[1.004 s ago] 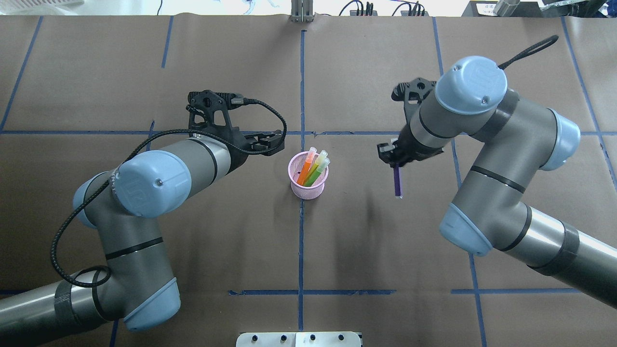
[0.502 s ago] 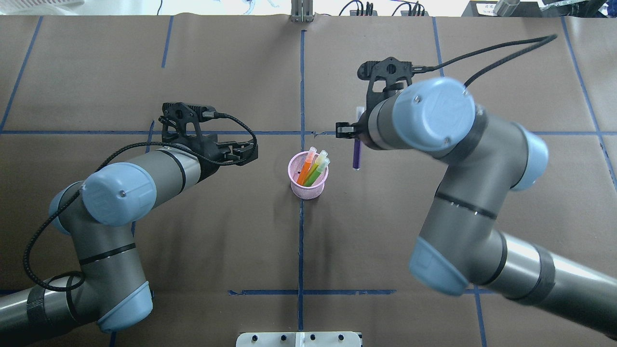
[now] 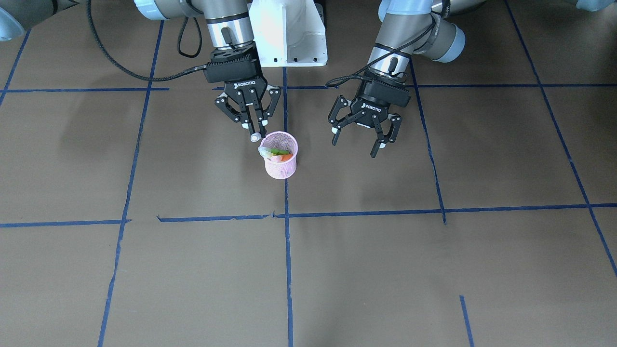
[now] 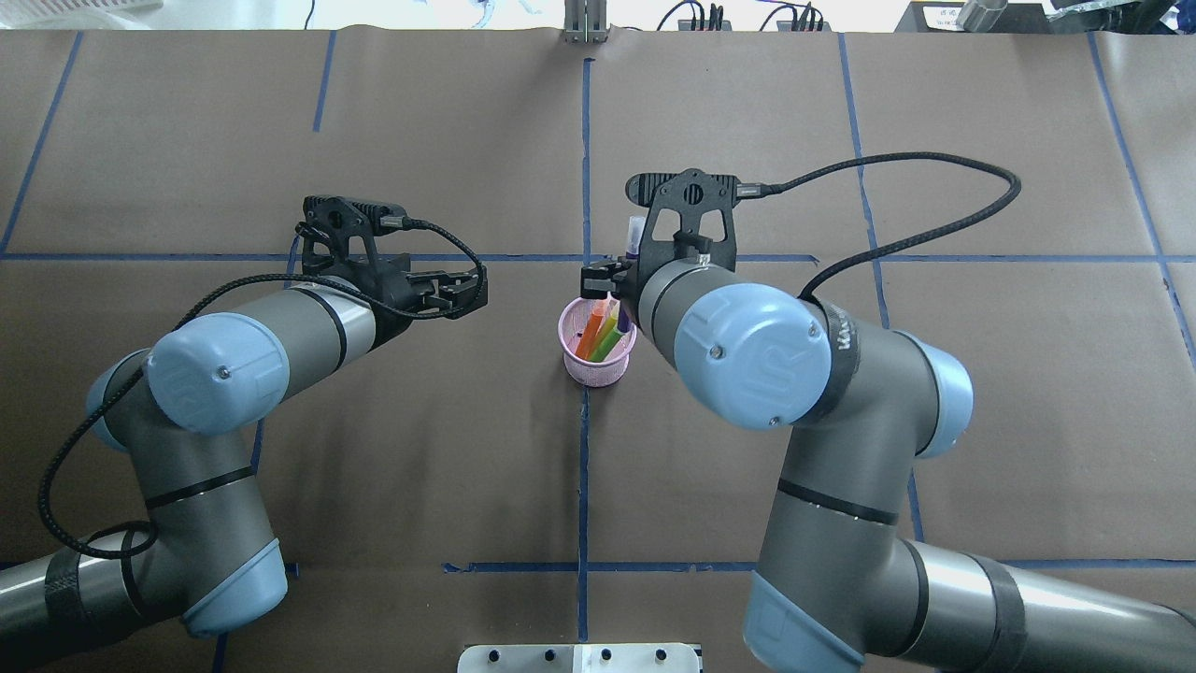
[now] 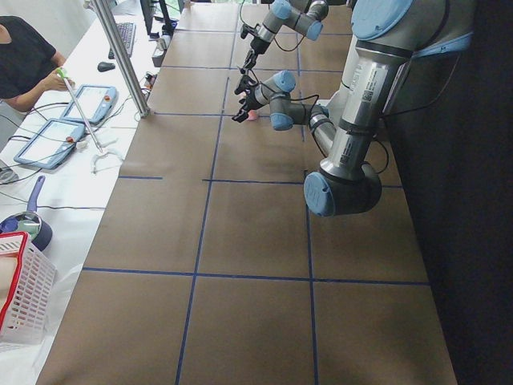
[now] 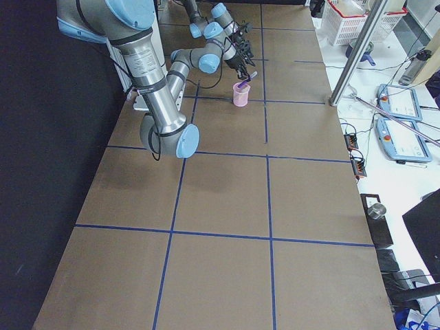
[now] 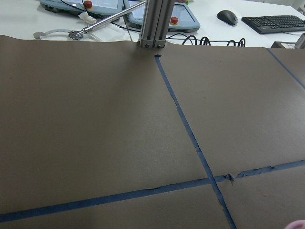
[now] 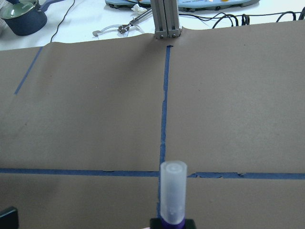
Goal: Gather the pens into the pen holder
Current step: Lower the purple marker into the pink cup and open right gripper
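The pink mesh pen holder (image 4: 598, 360) stands at the table's middle on the blue centre line; it also shows in the front view (image 3: 281, 166). An orange pen (image 4: 589, 340) and a green pen (image 4: 611, 342) lean inside it. My right gripper (image 3: 254, 134) is shut on the purple pen (image 4: 623, 318), held tilted with its lower end above the holder's right side. Its pale cap (image 8: 173, 191) shows low in the right wrist view. My left gripper (image 3: 356, 144) is open and empty, to the holder's left in the overhead view (image 4: 475, 290).
Blue tape lines cross the brown paper table (image 4: 374, 140). A metal post (image 4: 584, 23) stands at the far edge on the centre line. The white robot base plate (image 3: 289, 33) is at the near edge. Tablets and cables (image 7: 119, 7) lie beyond the far edge.
My right arm has swung left with the purple pen, from well right of the holder to over it. My left gripper has drawn back leftward, away from the holder, still open.
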You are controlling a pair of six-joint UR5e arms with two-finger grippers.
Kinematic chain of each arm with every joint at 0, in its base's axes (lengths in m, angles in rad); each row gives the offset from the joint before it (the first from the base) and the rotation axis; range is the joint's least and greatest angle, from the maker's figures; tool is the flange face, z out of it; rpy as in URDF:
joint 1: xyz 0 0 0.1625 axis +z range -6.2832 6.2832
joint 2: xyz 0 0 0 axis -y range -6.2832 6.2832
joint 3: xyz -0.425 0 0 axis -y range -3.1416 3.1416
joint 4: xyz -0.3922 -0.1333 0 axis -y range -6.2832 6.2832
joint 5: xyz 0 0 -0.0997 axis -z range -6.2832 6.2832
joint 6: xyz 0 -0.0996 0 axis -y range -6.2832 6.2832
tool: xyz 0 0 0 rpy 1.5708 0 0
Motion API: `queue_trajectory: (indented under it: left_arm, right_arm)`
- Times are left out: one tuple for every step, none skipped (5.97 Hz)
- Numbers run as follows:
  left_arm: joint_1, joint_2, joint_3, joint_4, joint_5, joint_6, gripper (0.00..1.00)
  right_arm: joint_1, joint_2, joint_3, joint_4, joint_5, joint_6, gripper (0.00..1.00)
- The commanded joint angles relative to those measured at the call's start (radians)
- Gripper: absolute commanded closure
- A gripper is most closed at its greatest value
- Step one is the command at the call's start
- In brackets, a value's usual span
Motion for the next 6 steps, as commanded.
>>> queue_trajectory:
  left_arm:
    - [-0.003,0.000,0.003,0.000,0.000,0.000,0.00]
    - [-0.003,0.000,0.003,0.000,0.000,0.000,0.00]
    - [-0.003,0.000,0.003,0.000,0.000,0.000,0.00]
    - [-0.003,0.000,0.003,0.000,0.000,-0.001,0.00]
    - [-0.003,0.000,0.003,0.000,0.000,-0.001,0.00]
    - [-0.003,0.000,0.002,0.000,0.000,-0.001,0.00]
  right_arm:
    - [-0.021,0.047,-0.071,0.024,-0.034,0.013,0.99]
    - [-0.024,0.069,-0.134,0.068,-0.059,0.032,0.99]
    - [-0.025,0.068,-0.142,0.078,-0.059,0.030,0.99]
    - [-0.028,0.062,-0.143,0.078,-0.059,0.024,0.98]
    - [-0.034,0.060,-0.143,0.075,-0.060,0.024,0.59]
    - [-0.038,0.055,-0.143,0.070,-0.060,0.030,0.01]
